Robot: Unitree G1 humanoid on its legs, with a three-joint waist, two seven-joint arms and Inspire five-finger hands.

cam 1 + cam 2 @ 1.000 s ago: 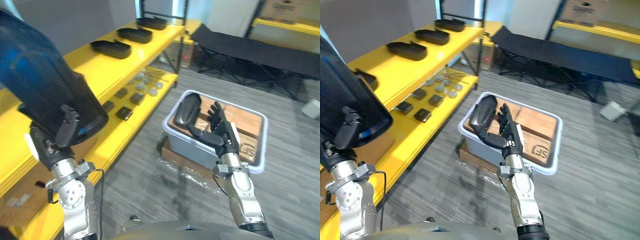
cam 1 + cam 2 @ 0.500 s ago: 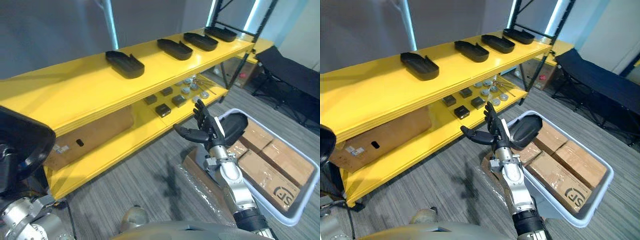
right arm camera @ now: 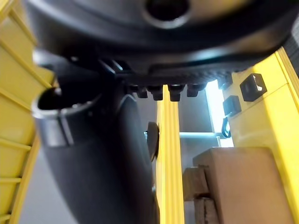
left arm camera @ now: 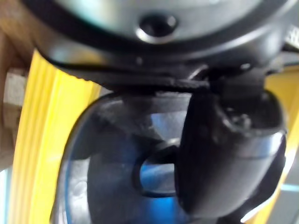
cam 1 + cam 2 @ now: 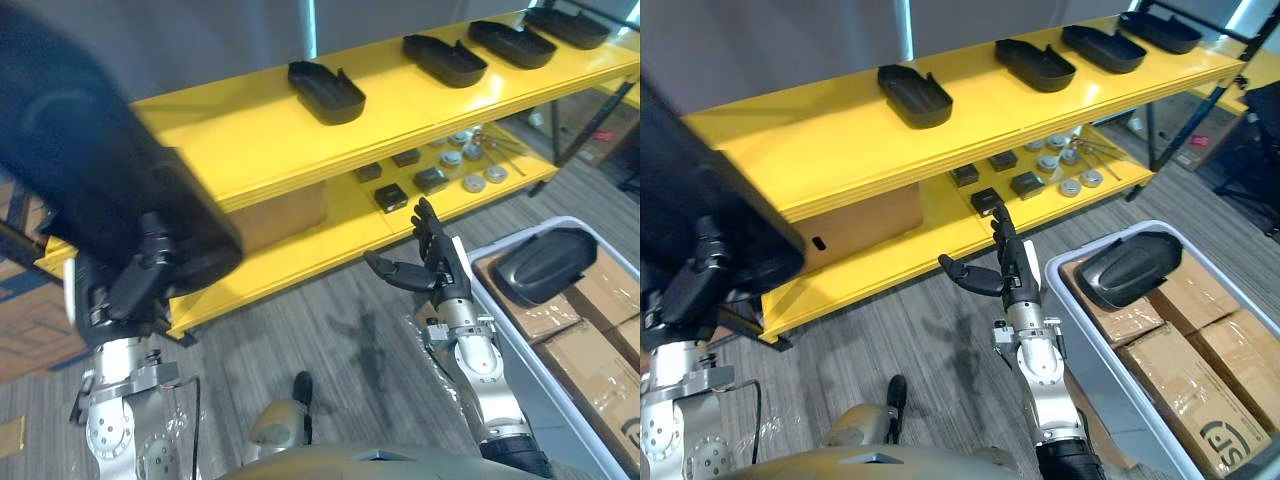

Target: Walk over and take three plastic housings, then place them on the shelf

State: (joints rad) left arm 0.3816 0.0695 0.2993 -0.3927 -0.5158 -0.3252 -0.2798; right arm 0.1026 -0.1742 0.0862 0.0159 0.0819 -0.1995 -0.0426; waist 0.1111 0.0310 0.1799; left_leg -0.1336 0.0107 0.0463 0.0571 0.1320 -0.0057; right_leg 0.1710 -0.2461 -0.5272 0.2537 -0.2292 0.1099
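Observation:
My left hand [image 5: 128, 292] is shut on a large black plastic housing [image 5: 95, 190], held up at the left in front of the yellow shelf [image 5: 250, 135]. In the left wrist view the thumb [image 4: 219, 154] curls against the housing's glossy inside [image 4: 112, 182]. My right hand [image 5: 432, 262] hangs open and empty over the floor between the shelf and a grey bin [image 5: 1080, 350]. Another black housing [image 5: 1130, 270] lies in that bin. Several black housings stand along the shelf's top board, the nearest [image 5: 325, 92] just past the one I hold.
The lower shelf board carries small black blocks [image 5: 390, 195], round metal parts [image 5: 472, 183] and a cardboard box [image 5: 860, 225]. Cardboard boxes [image 5: 1185, 375] fill the bin beside its housing. Grey plank floor [image 5: 330, 330] lies between shelf and bin.
The whole picture has shifted, so the camera has turned further onto the shelf. The housing in my left hand now shows higher at the left. My right hand stays open.

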